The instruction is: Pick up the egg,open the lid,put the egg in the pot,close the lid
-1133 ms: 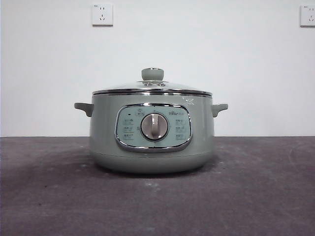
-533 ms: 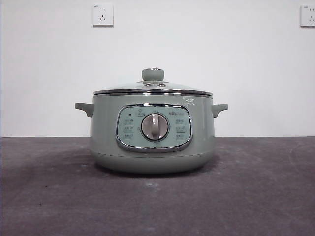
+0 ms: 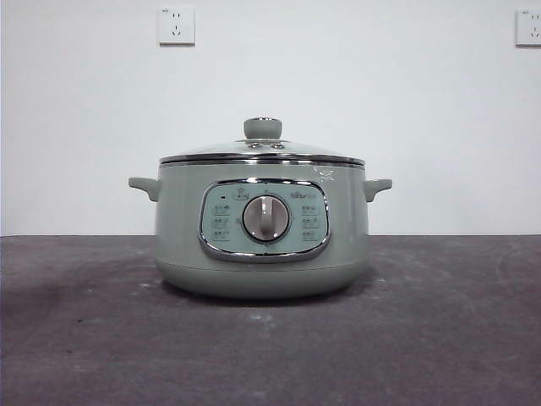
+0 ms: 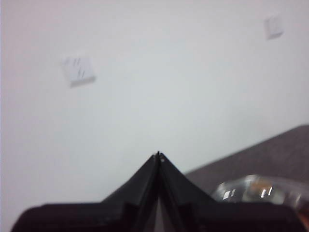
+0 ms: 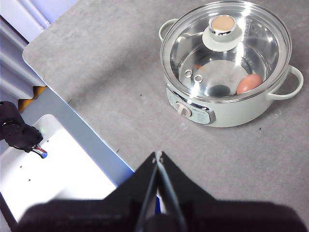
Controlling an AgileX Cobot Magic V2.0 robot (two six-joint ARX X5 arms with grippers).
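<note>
The pale green pot [image 3: 262, 233] stands on the dark table, dial facing the front view. The glass lid [image 3: 262, 152] with its green knob [image 3: 263, 128] sits closed on it. In the right wrist view the pot [image 5: 231, 108] shows from above with the lid [image 5: 224, 48] on, and the brown egg [image 5: 249, 83] lies inside on the steel bottom. My right gripper [image 5: 158, 154] is shut and empty, high above the table, away from the pot. My left gripper [image 4: 158, 154] is shut and empty, facing the wall, with the lid's glass edge [image 4: 256, 188] just below it.
A white wall with two sockets [image 3: 176, 24] stands behind the table. In the right wrist view the table's edge [image 5: 67, 104] runs past a white base with cables [image 5: 21, 135]. Grey table surface [image 5: 120, 63] lies around the pot.
</note>
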